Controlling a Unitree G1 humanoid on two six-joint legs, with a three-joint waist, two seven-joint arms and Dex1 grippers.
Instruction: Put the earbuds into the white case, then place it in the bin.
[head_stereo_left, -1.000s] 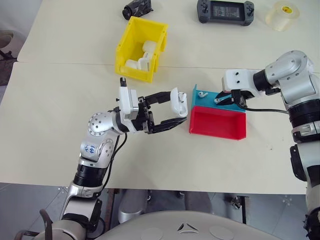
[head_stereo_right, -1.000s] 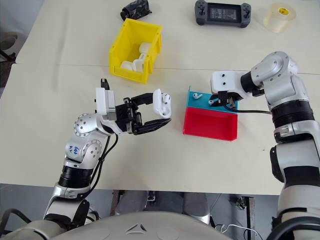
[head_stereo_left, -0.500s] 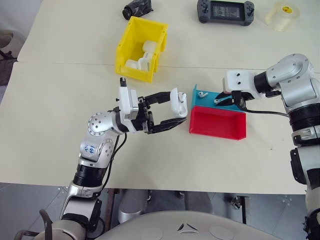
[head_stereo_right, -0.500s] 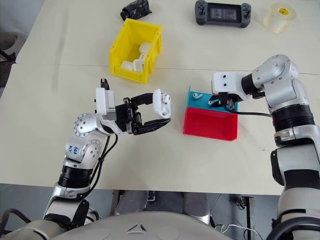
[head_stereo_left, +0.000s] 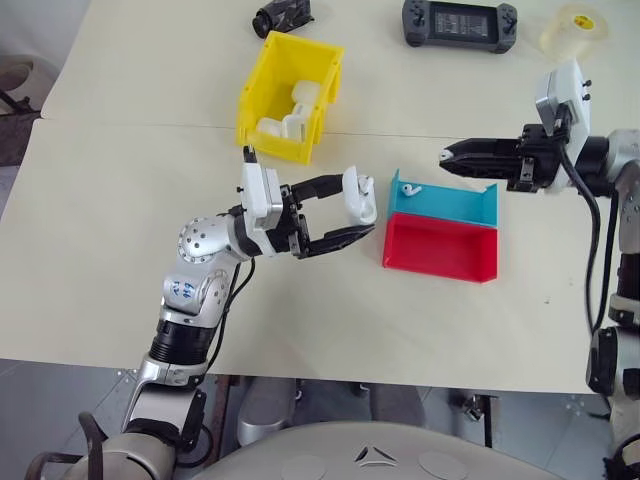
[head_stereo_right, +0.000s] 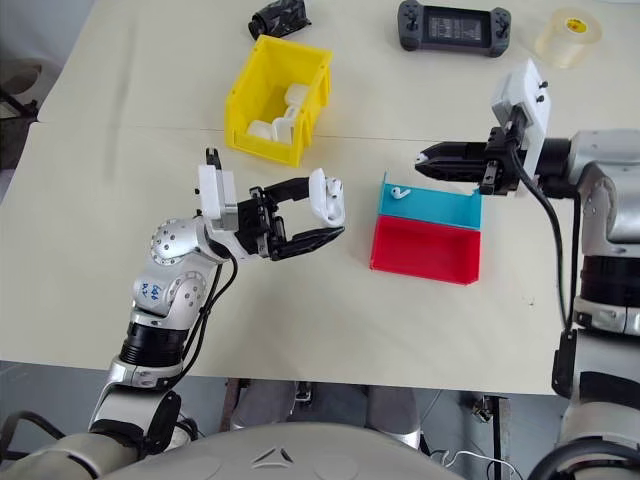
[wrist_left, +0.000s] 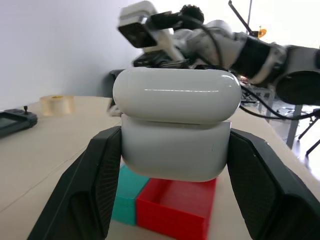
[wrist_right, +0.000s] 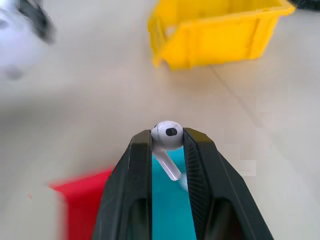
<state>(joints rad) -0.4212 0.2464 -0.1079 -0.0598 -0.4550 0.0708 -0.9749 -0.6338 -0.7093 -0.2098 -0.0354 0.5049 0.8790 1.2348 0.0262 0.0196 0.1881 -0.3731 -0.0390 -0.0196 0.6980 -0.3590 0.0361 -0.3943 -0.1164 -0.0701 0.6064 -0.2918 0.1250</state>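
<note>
From the head views, the left claw (head_stereo_left: 355, 212) is gripping the white case (head_stereo_left: 359, 195) above the bench (head_stereo_left: 120, 200), lid open, at nine o'clock of the blue tray (head_stereo_left: 445, 200). The right claw (head_stereo_left: 447, 156) is hovering at twelve o'clock of that tray, where one earbud (head_stereo_left: 408, 187) is lying. The red tray (head_stereo_left: 440, 250) is sitting against the blue one at six o'clock. The bin (head_stereo_left: 290, 95) is standing at eleven o'clock of the case.

In the left wrist view, black fingers (wrist_left: 95, 185) are clamping the case's (wrist_left: 175, 125) sides.

In the right wrist view, the right claw (wrist_right: 167, 137) is pinching a second earbud (wrist_right: 167, 137), stem hanging down.
</note>
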